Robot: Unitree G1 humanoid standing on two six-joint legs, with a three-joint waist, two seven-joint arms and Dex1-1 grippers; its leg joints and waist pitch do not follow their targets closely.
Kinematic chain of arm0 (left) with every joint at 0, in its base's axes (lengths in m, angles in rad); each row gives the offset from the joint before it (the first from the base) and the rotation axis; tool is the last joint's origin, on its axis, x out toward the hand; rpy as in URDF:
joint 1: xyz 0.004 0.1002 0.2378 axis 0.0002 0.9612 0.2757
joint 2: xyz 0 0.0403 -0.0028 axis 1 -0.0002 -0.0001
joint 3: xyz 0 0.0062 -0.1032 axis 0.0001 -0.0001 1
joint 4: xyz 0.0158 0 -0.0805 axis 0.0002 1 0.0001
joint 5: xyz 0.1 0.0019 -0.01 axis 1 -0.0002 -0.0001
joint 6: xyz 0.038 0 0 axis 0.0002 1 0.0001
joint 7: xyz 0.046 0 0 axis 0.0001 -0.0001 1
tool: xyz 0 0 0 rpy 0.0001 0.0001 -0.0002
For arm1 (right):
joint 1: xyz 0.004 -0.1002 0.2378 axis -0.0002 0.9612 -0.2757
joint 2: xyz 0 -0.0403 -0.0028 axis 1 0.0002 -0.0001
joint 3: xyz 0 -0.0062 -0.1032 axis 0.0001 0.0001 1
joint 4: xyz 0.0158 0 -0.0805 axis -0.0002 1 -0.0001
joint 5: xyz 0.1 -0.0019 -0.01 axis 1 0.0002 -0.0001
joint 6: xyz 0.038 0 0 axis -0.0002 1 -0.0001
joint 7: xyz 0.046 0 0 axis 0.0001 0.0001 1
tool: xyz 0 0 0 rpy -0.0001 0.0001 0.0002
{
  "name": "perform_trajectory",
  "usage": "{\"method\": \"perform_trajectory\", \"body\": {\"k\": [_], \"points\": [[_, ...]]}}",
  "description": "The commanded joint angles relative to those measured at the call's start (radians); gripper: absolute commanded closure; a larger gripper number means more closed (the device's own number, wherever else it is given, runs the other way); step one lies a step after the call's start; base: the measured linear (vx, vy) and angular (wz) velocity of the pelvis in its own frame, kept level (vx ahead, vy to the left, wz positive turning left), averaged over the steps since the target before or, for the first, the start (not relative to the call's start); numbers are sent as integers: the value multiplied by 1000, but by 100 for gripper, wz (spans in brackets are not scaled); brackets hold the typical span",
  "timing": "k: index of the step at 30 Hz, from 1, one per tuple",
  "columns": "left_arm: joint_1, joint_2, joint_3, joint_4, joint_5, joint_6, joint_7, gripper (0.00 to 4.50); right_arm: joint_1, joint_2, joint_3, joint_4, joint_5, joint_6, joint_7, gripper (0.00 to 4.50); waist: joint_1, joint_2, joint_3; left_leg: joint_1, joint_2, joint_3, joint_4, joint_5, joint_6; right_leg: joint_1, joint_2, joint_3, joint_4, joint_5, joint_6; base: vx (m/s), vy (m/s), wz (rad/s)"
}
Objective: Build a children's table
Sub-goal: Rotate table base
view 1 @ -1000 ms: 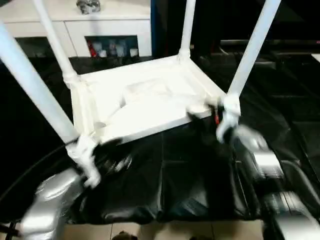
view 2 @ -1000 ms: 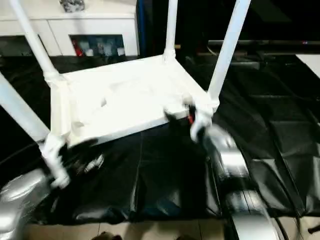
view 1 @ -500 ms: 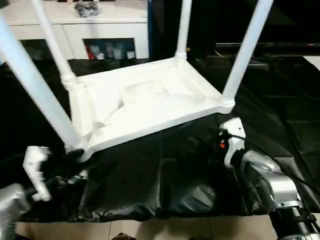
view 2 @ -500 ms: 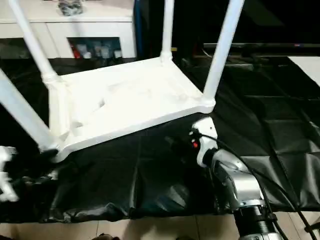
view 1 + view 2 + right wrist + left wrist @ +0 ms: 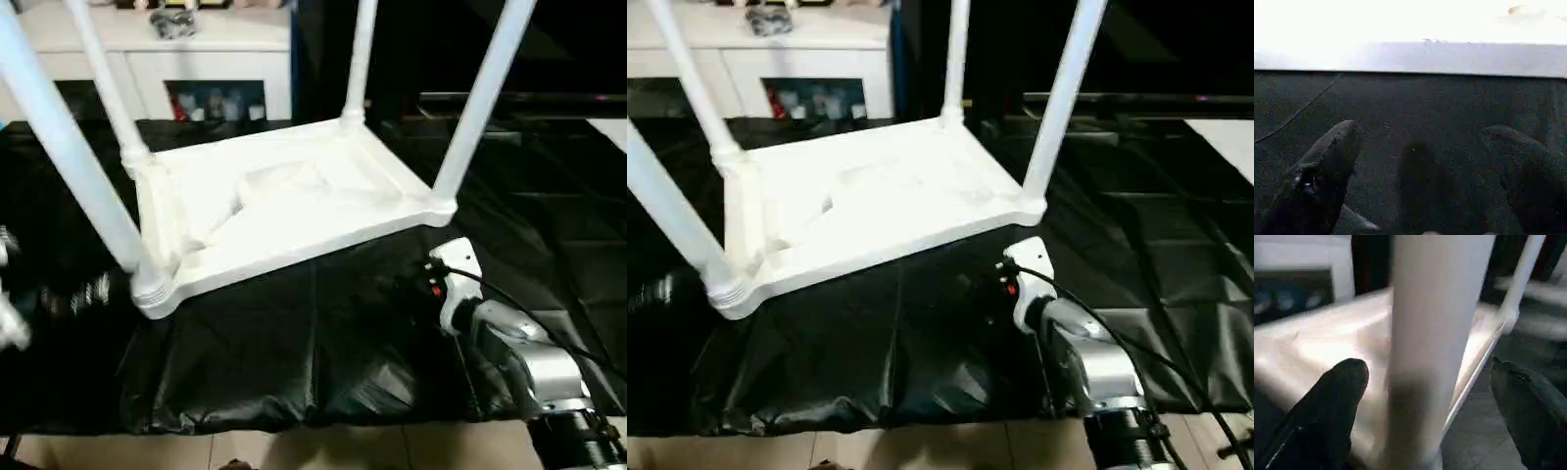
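Left tool (blurred) gapes beside leg.

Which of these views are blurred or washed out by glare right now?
Left wrist view: the near leg is out of focus. Right wrist view: the tabletop is blown out to white. Left eye view: motion smear at the left edge; the table itself looks sharp.

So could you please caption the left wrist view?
Open left claw straddling a white table leg above the upturned tabletop.
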Motion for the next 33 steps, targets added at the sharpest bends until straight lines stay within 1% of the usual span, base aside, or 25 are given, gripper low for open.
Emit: {"method": "perform_trajectory", "body": {"k": [1, 2, 3, 4, 5, 6, 7, 8, 9, 10, 11, 13, 14, 15, 17, 18, 19, 20, 21, 22, 25, 26, 27, 28, 33], "points": [[-25, -14, -26, -39, -21, 23, 5, 1, -30, 11, 13, 2, -11, -6, -16, 0, -2, 14, -47, 29, 16, -21, -90, -520, -64, 9, -42, 33, -92, -529, -118, 0, 0, 0], [-31, -17, -27, -39, -20, 27, 5, 1, -35, 14, 15, 9, -14, -9, -22, 0, -2, 11, -49, 22, 16, -22, -91, -498, -63, 16, -41, 33, -87, -505, -117, 0, 0, 0], [-62, -36, -52, -37, -25, 36, -8, 1, -66, 28, 12, 56, -24, -31, -44, 0, -2, 16, -48, 23, 16, -21, -92, -494, -64, 15, -41, 34, -86, -495, -119, 0, 0, 0], [-88, -50, -74, -32, -30, 43, -17, 1, -94, 42, 9, 98, -35, -51, -62, 0, -6, 13, -48, 28, 15, -19, -90, -503, -69, 10, -39, 33, -88, -496, -126, 0, 0, 0], [-88, -50, -74, -32, -30, 43, -17, 1, -94, 42, 9, 98, -35, -51, -62, 0, -6, 13, -50, 31, 14, -18, -87, -502, -72, 9, -38, 33, -87, -487, -133, 0, 0, 0], [-88, -50, -74, -32, -30, 43, -17, 1, -94, 42, 9, 98, -35, -51, -62, 0, -3, 13, -51, 31, 14, -16, -87, -488, -70, 10, -38, 36, -85, -453, -144, 0, 0, 0], [-112, -67, -101, -34, -35, 53, -26, 1, -128, 56, 6, 154, -47, -76, -83, 0, -4, 11, -52, 24, 15, -17, -88, -469, -67, 17, -38, 37, -77, -421, -149, 0, 0, 0], [-137, -87, -141, -42, -32, 58, -33, 1, -178, 74, 5, 243, -61, -112, -99, 0, -6, 16, -55, 28, 15, -14, -86, -459, -74, 12, -39, 37, -74, -396, -170, 0, 0, 0], [-137, -87, -141, -42, -32, 58, -33, 1, -178, 74, 5, 243, -61, -112, -99, 0, -6, 16, -56, 30, 14, -13, -83, -455, -76, 12, -37, 37, -74, -385, -180, 0, 0, 0], [-146, -94, -160, -51, -36, 70, -40, 1, -205, 83, 9, 297, -69, -132, -103, 0, -1, 17, -56, 34, 15, -10, -82, -450, -75, 11, -35, 38, -75, -371, -185, 0, 0, 0], [-152, -98, -178, -69, -51, 102, -55, 1, -234, 90, 16, 359, -80, -153, -103, 0, 0, 8, -58, 32, 15, -6, -78, -436, -72, 10, -37, 41, -67, -343, -203, 0, 0, 0], [-155, -99, -195, -91, -71, 141, -73, 1, -262, 98, 22, 422, -90, -171, -104, 0, 3, 12, -58, 25, 15, -6, -79, -407, -68, 18, -36, 40, -60, -320, -213, 0, 0, 0], [-155, -98, -203, -104, -82, 161, -82, 1, -274, 102, 23, 449, -93, -178, -105, 0, 5, 9, -60, 22, 17, -5, -80, -380, -62, 24, -37, 40, -57, -298, -213, 0, 0, 0], [-155, -96, -210, -117, -93, 180, -90, 1, -283, 105, 24, 471, -95, -183, -106, 0, 5, 11, -60, 21, 16, -5, -79, -372, -61, 24, -35, 41, -56, -289, -215, 0, 0, 0], [-142, -86, -245, -191, -148, 272, -117, 1, -326, 118, 29, 572, -111, -221, -106, 0, 4, 7, -64, 16, 16, -3, -76, -326, -56, 31, -34, 39, -45, -242, -232, 0, 0, 0], [-137, -81, -261, -226, -174, 317, -122, 1, -343, 123, 31, 611, -117, -234, -105, 0, 4, 1, -65, 15, 18, -2, -76, -318, -55, 32, -35, 38, -42, -231, -239, 0, 0, 0], [-136, -82, -274, -267, -214, 373, -118, 1, -362, 131, 31, 648, -120, -245, -103, 0, 3, 1, -63, 14, 17, -1, -76, -313, -50, 33, -34, 37, -41, -237, -242, 0, 0, 0], [-136, -88, -280, -301, -251, 416, -104, 1, -381, 140, 27, 681, -121, -259, -99, 0, 3, 3, -61, 16, 18, 0, -76, -316, -49, 31, -32, 38, -42, -242, -244, 0, 0, 0], [-136, -89, -280, -304, -254, 419, -102, 1, -383, 141, 26, 684, -121, -260, -98, 0, 3, 3, -61, 16, 18, 0, -76, -316, -49, 31, -32, 38, -42, -242, -244, 0, 0, 0], [-134, -103, -274, -345, -328, 478, -88, 1, -404, 151, 28, 717, -126, -281, -96, 0, 1, 2, -59, 15, 16, 2, -75, -327, -52, 32, -31, 38, -43, -253, -237, 0, 0, 0], [-118, -126, -281, -420, -422, 545, -62, 1, -421, 168, 35, 733, -128, -294, -91, 0, -5, -4, -59, 13, 17, 1, -77, -331, -59, 35, -30, 37, -43, -264, -231, 0, 0, 0], [-116, -135, -283, -436, -439, 558, -54, 1, -426, 172, 36, 741, -129, -301, -88, 0, -7, -4, -58, 12, 17, 0, -77, -333, -57, 35, -30, 37, -45, -267, -229, 0, 0, 0], [-115, -140, -284, -445, -450, 567, -49, 1, -430, 175, 37, 747, -130, -305, -86, 0, -10, -9, -57, 12, 17, 2, -76, -339, -57, 35, -30, 37, -45, -275, -228, 0, 0, 0], [-113, -162, -293, -473, -479, 597, -28, 1, -442, 188, 41, 772, -137, -324, -76, 0, -17, -11, -57, 10, 16, 0, -75, -348, -57, 36, -33, 38, -49, -308, -218, 0, 0, 0], [-113, -200, -326, -506, -506, 638, 6, 1, -457, 215, 57, 812, -156, -357, -47, 0, -24, -14, -56, 10, 15, 0, -73, -344, -51, 33, -31, 39, -52, -337, -198, 0, 0, 0]]}}
